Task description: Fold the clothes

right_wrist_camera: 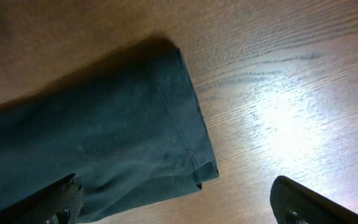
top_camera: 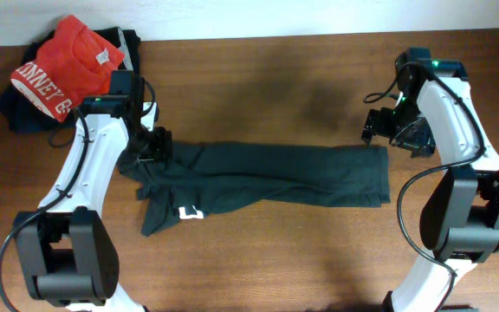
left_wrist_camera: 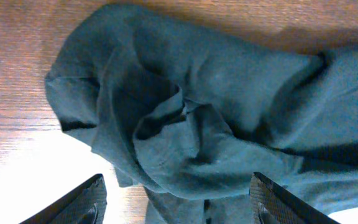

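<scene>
The shirt [top_camera: 275, 173] lies as a long folded band across the middle of the table [top_camera: 275, 69], between the 2 grippers. The left gripper [top_camera: 154, 143] hangs open over the bunched left end and holds nothing. The right gripper [top_camera: 379, 128] is open too, beside the flat right end. The cloth looks soft, light and limp (it will probably sag when lifted). I would pinch the neat hem corner [right_wrist_camera: 197, 168] on the right, and on the left a smooth edge, not the crumpled lump [left_wrist_camera: 173, 118].

T-shirt [top_camera: 267, 178] stretched across table [top_camera: 275, 69]; one end bunched.
</scene>
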Controlling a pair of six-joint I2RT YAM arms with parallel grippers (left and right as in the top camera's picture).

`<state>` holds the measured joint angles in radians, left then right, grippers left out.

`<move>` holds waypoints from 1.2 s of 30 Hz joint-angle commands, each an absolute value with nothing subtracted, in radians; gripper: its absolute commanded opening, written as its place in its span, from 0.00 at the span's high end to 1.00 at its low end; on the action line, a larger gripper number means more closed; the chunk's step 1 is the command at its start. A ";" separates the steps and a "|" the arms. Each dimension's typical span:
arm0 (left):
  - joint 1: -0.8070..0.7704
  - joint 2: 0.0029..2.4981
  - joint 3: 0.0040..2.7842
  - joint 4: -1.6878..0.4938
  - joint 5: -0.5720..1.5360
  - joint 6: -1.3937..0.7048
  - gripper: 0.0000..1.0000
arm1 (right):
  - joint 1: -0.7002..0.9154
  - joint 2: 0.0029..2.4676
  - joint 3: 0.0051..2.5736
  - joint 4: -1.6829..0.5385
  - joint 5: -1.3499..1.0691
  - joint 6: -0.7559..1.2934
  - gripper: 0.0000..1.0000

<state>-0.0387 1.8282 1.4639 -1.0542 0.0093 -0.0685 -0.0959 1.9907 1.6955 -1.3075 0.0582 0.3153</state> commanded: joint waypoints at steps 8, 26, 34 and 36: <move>-0.041 2.000 1.476 -1.011 -0.011 -0.089 0.59 | -0.097 1.989 1.672 -1.293 0.052 0.319 0.01; -0.017 1.939 1.541 -1.465 -0.201 -0.145 0.20 | -0.097 1.989 1.672 -1.335 0.049 0.319 0.01; -0.046 1.939 1.541 -1.358 0.039 -0.139 1.00 | -0.080 1.989 1.665 -1.349 -0.132 0.214 0.73; -0.089 1.940 1.526 -1.268 0.083 -0.103 0.99 | -0.043 1.989 1.621 -1.308 -0.131 0.214 0.82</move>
<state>-0.0399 1.9671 1.5318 -1.3266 -0.0261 -0.1352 -0.0834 1.9907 1.6680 -1.3422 -0.1066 0.2272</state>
